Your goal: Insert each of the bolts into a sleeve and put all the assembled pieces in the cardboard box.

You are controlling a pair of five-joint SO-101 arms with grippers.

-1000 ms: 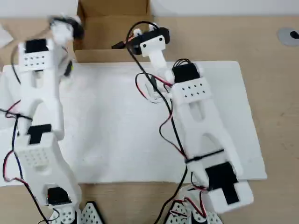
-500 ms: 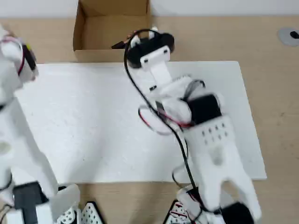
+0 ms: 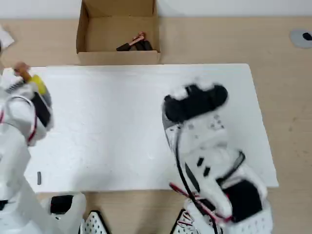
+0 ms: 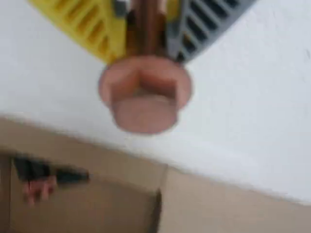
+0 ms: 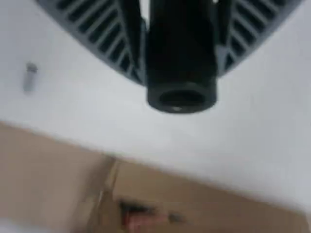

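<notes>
From above, we see a light wooden table (image 3: pixel 287 87) with a white foam mat (image 3: pixel 112 122) laid across its middle. A grey disc (image 3: pixel 301 37) sits on the wood at about 2 o'clock, and a small grey piece (image 3: pixel 39 178) lies on the mat near 8 o'clock. The cardboard box (image 3: pixel 117 57) stands open at 11 to 12 o'clock, just beside the mat's far edge, and holds assembled pieces (image 3: pixel 134 44), black with copper ends. The left arm (image 3: pixel 19 146) rises at 9 o'clock with a copper bolt (image 3: pixel 20 68) at its tip, and the right arm (image 3: pixel 209 146) stands over the mat toward 4 o'clock. At the left wrist we see the left gripper (image 4: pixel 146 48), one finger yellow and one grey, clamped on the bolt's shank. The bolt's hexagonal flanged head juts out past the fingertips, above the mat, with the box beyond the mat's edge. At the right wrist we see the right gripper (image 5: pixel 181 73), both fingers grey and ribbed, closed tight around a black sleeve (image 5: pixel 181 43). The sleeve is a smooth tube whose round open end points away from the wrist. It is held above the mat, with the small grey piece off to one side and the box beyond.
</notes>
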